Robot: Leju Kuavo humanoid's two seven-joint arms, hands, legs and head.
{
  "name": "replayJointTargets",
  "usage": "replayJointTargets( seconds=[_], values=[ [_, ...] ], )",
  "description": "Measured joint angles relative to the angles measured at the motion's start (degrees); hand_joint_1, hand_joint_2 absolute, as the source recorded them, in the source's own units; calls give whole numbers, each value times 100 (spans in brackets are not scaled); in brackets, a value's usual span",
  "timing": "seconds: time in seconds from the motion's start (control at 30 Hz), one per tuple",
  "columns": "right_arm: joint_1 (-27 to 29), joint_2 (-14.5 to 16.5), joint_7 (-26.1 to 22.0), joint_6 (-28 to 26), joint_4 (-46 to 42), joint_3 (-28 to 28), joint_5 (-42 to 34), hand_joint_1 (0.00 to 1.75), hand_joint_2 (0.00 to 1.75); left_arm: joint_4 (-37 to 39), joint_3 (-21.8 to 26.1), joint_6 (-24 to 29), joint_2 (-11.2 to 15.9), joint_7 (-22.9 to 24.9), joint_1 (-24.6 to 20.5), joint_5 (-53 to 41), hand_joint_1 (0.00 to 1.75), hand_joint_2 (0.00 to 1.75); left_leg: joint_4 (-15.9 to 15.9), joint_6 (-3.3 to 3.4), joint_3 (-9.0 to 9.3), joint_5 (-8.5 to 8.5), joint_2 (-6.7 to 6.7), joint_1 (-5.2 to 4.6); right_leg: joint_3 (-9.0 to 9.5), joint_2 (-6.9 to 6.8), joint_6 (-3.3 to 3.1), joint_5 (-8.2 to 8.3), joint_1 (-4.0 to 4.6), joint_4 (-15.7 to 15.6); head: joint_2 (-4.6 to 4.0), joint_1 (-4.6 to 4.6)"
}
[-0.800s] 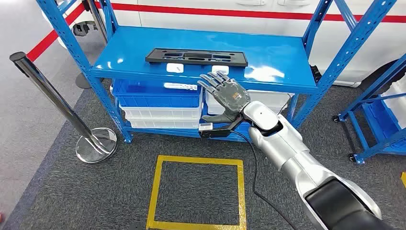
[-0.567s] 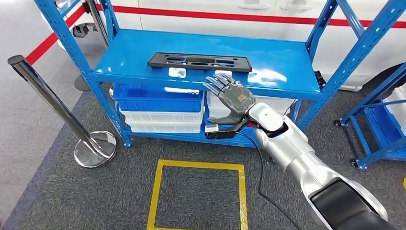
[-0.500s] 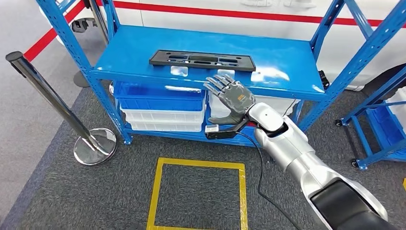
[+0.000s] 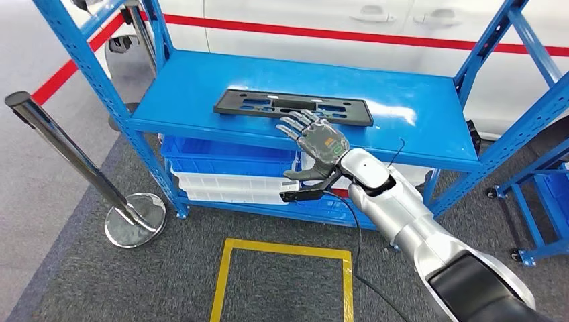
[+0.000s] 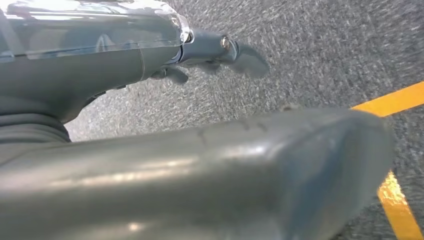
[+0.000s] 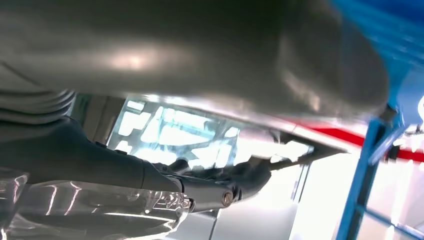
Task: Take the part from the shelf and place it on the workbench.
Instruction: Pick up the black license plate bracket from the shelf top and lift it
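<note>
The part [image 4: 293,107] is a long, flat black plate with cut-outs, lying on the top board of the blue shelf [image 4: 416,114], near its front. My right hand [image 4: 314,144] is raised in front of the shelf edge, palm turned away from me, fingers spread and holding nothing. Its fingertips [image 4: 295,123] reach over the front edge, just short of the part's near side. In the right wrist view the same hand [image 6: 200,60] looms close and blurred, with nothing in it. My left hand [image 5: 165,165] hangs over grey carpet, fingers [image 5: 220,50] stretched out and holding nothing.
Blue and white bins [image 4: 228,164] are stacked under the top board. A chrome stanchion post [image 4: 64,151] with a round base [image 4: 134,220] stands left of the shelf. A yellow tape square [image 4: 225,285] marks the carpet in front. Another blue rack [image 4: 537,201] stands at right.
The view has shifted and come closer to the shelf. My right hand is still raised at the shelf's front edge, and its fingertips reach over the board next to the part.
</note>
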Motion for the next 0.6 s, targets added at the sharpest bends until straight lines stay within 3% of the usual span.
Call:
replayJointTargets(
  seconds=[0.07, 0.13, 0.17, 0.23, 0.27, 0.3, 0.33, 0.37, 0.43, 0.47, 0.5, 0.53, 0.6],
  values=[
    [-44, -1, -7, -30, -1, 2, -8, 0, 0, -6, 0, 3, 1, 0, -35, -3, 0, 0, 208, -55, -1, 90, 72, -2, 166, 15, -57, -110, -14, -59, 0, -3],
    [-76, -54, -7, -49, 3, 7, -11, 0, 0, -10, 0, 5, 1, -2, -73, -4, 0, 0, 856, -100, -378, 164, 121, -3, 366, 3, -114, -244, -20, -104, 0, -3],
    [-72, -91, -7, -54, 8, 10, -11, 0, 0, -11, 0, 7, 0, -2, -78, -4, 0, 0, 1233, -120, -658, 92, 129, -4, 461, -5, -135, -330, -13, -113, 0, -3],
    [-32, -136, -9, -56, 20, 14, -10, 0, 0, -11, 0, 9, 0, 0, -51, -3, 0, 0, 1677, -140, -1162, -331, 133, -8, 671, -7, -159, -520, -5, -119, 0, -3],
    [-8, -143, -10, -57, 26, 15, -10, 0, 0, -10, 1, 9, 1, 2, -25, -3, 0, 0, 1676, -140, -1333, -543, 133, -10, 793, 5, -163, -621, -2, -120, 0, -3],
    [13, -144, -11, -56, 33, 15, -10, 0, 0, -10, 1, 9, 2, 4, 1, -2, 0, 0, 1535, -129, -1449, -633, 133, -14, 925, 18, -162, -727, 1, -120, 0, -3],
    [32, -144, -10, -56, 40, 16, -10, 0, 0, -10, 1, 9, 3, 7, 24, -2, 0, 0, 1272, -108, -1521, -511, 131, -22, 1063, 29, -157, -838, 5, -121, 0, -3],
    [57, -145, -10, -56, 50, 19, -10, 0, 0, -9, 1, 10, 8, 8, 47, -3, 0, 0, 918, -71, -1564, -103, 123, -35, 1189, 36, -148, -949, 8, -124, 0, -2],
    [109, -145, -3, -60, 79, 43, -9, 0, 0, -1, 2, 21, 19, 23, 83, -11, 0, 0, 327, 14, -1598, 895, 97, -80, 1394, 67, -104, -1163, 33, -106, 0, -2],
    [127, -146, 0, -63, 84, 57, -7, 0, 0, 3, 2, 27, 25, 37, 91, -15, 0, 0, 185, 60, -1590, 1209, 85, -96, 1466, 85, -72, -1243, 40, -96, 0, -3],
    [119, -146, 5, -67, 82, 69, -6, 0, 0, 3, 2, 33, 26, 50, 81, -19, 0, 0, 146, 96, -1565, 1276, 80, -111, 1511, 107, -35, -1278, 43, -65, 0, -3],
    [90, -147, 8, -70, 72, 74, -5, 0, 0, -2, 2, 37, 22, 57, 53, -25, 0, 0, 138, 133, -1497, 1232, 78, -101, 1492, 120, -4, -1259, 40, 21, 0, -3],
    [29, -147, 10, -76, 61, 76, -7, 0, 0, -11, 3, 42, 20, 64, -8, -36, 0, 0, 45, 193, -1328, 1141, 72, -67, 1249, 131, 55, -1075, 12, 481, 0, -3]
  ],
)
